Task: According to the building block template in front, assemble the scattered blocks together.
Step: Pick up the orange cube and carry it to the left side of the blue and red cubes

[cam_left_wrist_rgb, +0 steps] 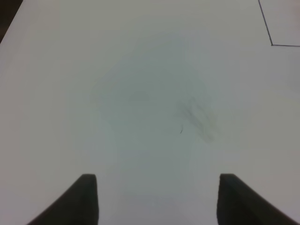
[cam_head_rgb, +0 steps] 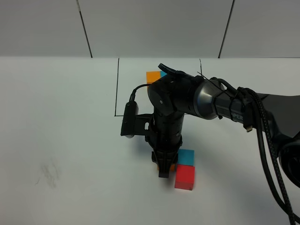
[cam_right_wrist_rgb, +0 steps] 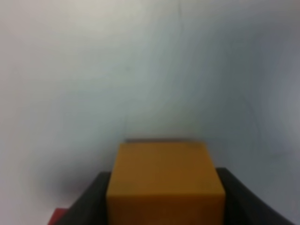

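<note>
1. My right fingers [cam_right_wrist_rgb: 164, 206] are squeezing the orange block [cam_right_wrist_rgb: 164, 180], one finger on each flat side. It is sitting snug between them, low over the desk [cam_head_rgb: 61, 131].
2. I think the block is light and hard. It is not going to squash or break. Its sides look smooth, so it could slip if I let go a little. The two flat sides across from each other are the best place to hold.
3. The blue block [cam_head_rgb: 187, 156] and the red block [cam_head_rgb: 184, 177] are lying on the desk, touching each other, just beside my right fingers.
4. The template [cam_head_rgb: 153, 76] is sitting farther back inside a black line. My arm is hiding most of it.
5. My left fingers [cam_left_wrist_rgb: 157, 197] are open wide and holding nothing, over bare desk.
6. The high view is showing all the blocks, but my arm is covering most of the orange one.
7. The right wrist view is showing the orange block up close, but not the blue block or the template.
</note>
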### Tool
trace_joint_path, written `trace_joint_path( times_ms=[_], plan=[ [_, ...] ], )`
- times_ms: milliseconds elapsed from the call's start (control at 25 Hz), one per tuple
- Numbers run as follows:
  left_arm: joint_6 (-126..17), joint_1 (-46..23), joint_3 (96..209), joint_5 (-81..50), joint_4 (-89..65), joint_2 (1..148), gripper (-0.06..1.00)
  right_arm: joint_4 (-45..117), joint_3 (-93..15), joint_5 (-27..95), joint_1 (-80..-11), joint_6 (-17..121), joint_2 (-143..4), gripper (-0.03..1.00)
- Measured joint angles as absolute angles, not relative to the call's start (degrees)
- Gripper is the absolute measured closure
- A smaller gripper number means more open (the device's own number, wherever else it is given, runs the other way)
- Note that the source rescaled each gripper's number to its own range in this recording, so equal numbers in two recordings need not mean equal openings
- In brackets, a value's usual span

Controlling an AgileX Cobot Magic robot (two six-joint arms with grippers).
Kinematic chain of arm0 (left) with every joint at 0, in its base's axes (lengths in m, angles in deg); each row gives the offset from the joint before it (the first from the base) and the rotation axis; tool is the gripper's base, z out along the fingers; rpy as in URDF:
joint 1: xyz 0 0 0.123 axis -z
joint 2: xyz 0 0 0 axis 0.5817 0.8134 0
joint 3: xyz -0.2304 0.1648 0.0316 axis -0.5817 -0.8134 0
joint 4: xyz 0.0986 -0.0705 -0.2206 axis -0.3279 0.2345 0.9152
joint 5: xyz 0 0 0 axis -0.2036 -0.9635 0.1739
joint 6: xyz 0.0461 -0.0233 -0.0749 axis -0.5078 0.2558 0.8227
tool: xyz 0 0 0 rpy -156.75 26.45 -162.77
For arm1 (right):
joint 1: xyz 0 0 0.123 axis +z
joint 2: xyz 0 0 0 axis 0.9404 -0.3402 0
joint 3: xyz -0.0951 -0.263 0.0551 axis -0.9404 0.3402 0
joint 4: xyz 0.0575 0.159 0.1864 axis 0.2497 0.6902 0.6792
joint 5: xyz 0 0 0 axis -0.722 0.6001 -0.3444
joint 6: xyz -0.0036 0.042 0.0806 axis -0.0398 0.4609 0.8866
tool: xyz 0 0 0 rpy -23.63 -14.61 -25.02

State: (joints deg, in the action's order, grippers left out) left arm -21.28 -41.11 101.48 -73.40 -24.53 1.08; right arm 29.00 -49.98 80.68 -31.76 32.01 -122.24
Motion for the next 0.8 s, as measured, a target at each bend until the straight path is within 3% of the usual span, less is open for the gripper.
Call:
trace_joint_path(
  times_ms=[800],
  plan=[
    [-21.2,-41.1,101.5,-73.4,-24.5,1.1,0.72,29.5,-49.5,79.9,-31.9,31.8,-122.9,0.7]
  ],
)
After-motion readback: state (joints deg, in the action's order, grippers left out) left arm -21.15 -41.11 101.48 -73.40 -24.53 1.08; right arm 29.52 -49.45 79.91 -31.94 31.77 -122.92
